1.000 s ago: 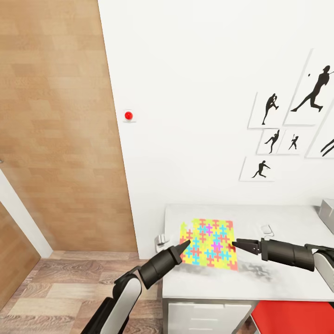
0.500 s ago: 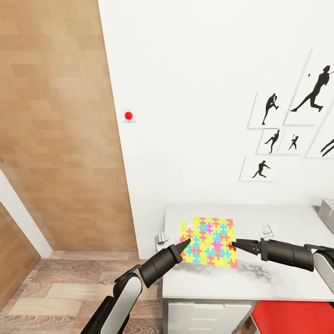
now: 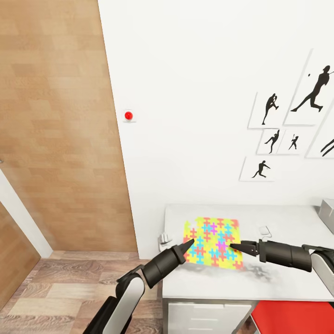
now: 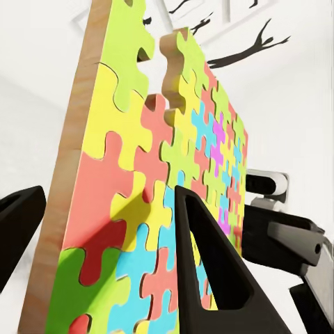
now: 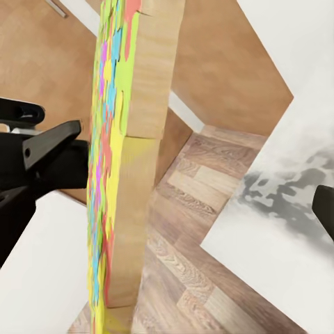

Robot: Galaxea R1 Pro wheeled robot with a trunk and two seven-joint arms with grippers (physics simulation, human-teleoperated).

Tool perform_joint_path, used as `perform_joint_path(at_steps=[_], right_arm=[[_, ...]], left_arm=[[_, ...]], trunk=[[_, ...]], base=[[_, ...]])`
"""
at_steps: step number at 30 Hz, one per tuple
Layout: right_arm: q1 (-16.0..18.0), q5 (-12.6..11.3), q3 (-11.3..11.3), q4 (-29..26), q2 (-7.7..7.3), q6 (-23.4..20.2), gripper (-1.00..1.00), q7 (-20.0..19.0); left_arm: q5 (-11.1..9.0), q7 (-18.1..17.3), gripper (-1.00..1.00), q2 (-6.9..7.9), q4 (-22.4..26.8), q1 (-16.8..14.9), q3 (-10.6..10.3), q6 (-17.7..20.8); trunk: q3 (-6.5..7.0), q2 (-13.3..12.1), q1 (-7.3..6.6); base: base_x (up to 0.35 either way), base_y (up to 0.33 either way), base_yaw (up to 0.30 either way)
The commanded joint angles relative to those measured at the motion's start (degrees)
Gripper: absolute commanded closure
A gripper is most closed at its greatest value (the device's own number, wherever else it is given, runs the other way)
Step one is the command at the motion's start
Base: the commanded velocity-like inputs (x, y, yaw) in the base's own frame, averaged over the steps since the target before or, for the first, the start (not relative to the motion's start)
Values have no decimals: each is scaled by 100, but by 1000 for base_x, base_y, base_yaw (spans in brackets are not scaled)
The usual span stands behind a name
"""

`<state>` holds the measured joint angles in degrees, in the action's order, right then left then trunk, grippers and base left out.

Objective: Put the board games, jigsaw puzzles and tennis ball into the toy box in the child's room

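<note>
A colourful jigsaw puzzle (image 3: 213, 241) board hangs tilted just above the pale grey table (image 3: 278, 280), near its left end. My left gripper (image 3: 189, 242) is shut on the board's left edge; in the left wrist view one finger (image 4: 209, 264) lies across the puzzle (image 4: 174, 174) face and the other sits behind it. My right gripper (image 3: 233, 246) is open at the board's right edge, and the right wrist view shows that wooden edge (image 5: 142, 160) between its spread fingers. A light-grey corner of the toy box (image 3: 328, 209) shows at the far right.
The white wall with black baseball-player pictures (image 3: 278, 134) rises behind the table. A wooden door (image 3: 55, 130) and plank floor (image 3: 69, 287) lie to the left. White drawers (image 3: 208, 317) sit under the table, beside something red (image 3: 292, 317). A small white item (image 3: 266, 229) lies on the table.
The puzzle has shifted to the right and tilted a little more, carried by my left gripper. My right gripper has edged left and down onto the board's right edge.
</note>
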<state>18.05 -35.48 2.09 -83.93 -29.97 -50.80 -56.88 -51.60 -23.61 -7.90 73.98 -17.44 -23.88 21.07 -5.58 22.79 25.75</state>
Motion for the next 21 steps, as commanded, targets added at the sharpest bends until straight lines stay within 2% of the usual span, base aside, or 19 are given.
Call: perform_joint_path(at_steps=[1,9,21], right_arm=[[5,-7,-7,0,-1,-26,-100,-10],[5,-4,-33,0,-2,-26,-100,-8],[5,-3,-45,0,0,-26,-100,-7]], left_arm=[[-63,1,100,-4,26,-5,-36,51],[-67,24,100,-12,162,-5,-161,54],[-71,45,100,-24,206,-6,-210,54]], trunk=[[-13,13,4],[-13,13,4],[-13,13,4]], base=[[0,0,0],[0,0,0],[0,0,0]])
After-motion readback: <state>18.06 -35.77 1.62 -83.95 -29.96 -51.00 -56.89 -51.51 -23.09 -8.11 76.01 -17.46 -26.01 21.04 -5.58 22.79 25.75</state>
